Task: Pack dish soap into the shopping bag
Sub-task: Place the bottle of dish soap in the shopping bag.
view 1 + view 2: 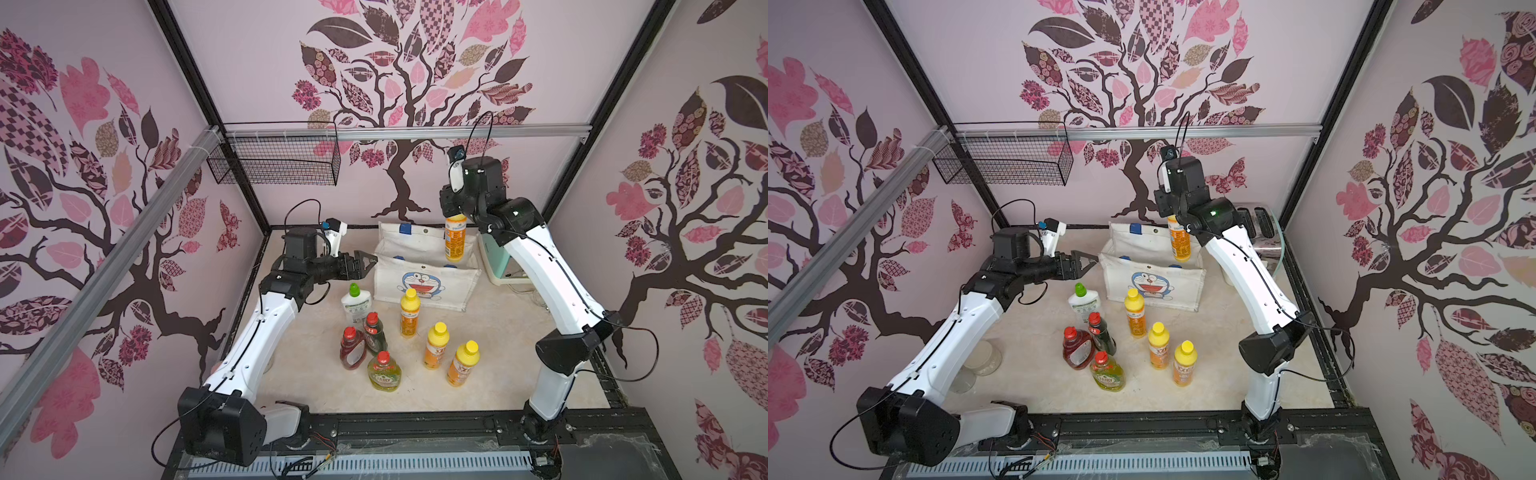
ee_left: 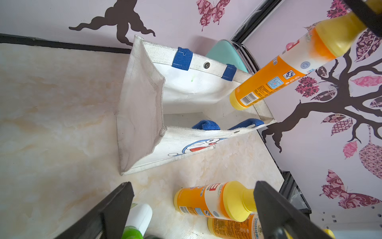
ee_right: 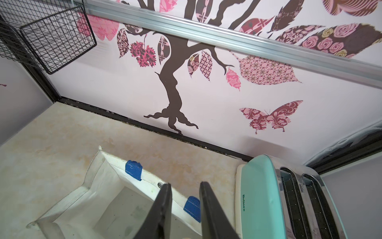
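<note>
An orange dish soap bottle with a yellow cap hangs upright over the open shopping bag, and my right gripper is shut on its cap end. The bag's inside shows bare. My left gripper is open beside the bag's left end. On the table in front stand three orange bottles, a white one, a red one, a dark green one and a yellow-green one.
A mint-green toaster stands right of the bag against the back corner. A black wire basket hangs on the back rail. Clear cups sit under the left arm.
</note>
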Controlling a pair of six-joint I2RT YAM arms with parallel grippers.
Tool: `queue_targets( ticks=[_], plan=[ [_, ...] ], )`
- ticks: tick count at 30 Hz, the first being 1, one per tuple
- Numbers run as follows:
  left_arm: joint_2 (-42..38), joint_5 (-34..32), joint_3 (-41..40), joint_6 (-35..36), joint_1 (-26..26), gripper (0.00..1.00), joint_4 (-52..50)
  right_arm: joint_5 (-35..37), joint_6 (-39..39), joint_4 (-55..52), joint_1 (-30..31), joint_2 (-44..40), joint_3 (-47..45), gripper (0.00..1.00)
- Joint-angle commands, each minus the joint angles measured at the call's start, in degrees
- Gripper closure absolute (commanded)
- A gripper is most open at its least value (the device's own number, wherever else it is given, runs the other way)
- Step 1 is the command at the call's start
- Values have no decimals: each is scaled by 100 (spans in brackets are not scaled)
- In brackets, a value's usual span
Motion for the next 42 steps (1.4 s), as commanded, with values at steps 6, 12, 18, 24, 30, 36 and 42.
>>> queue_targets(
  ticks=[6, 12, 18, 24, 30, 36, 42],
  plan=[
    [-58, 57, 20, 79, -41, 3, -2, -159, 212, 864, -325, -223, -285, 100],
    [-41, 13, 9, 93, -38, 3, -2, -179, 298, 990, -423, -244, -699, 100],
    [0, 15, 9, 85, -40, 3, -1, -178, 480, 1211, -506, -354, -1196, 100],
    [2, 10, 6, 82, -38, 3, 2, -187, 533, 1347, -545, -367, -1499, 100],
    [2, 14, -2, 84, -41, 3, 7, -110, 624, 1495, -569, -445, -1833, 100],
    [3, 17, 2, 77, -40, 3, 8, -66, 764, 1849, -596, -604, -2354, 100],
    [-21, 24, -3, 78, -38, 3, 13, 86, 879, 2279, -621, -784, -2926, 100]
  ],
)
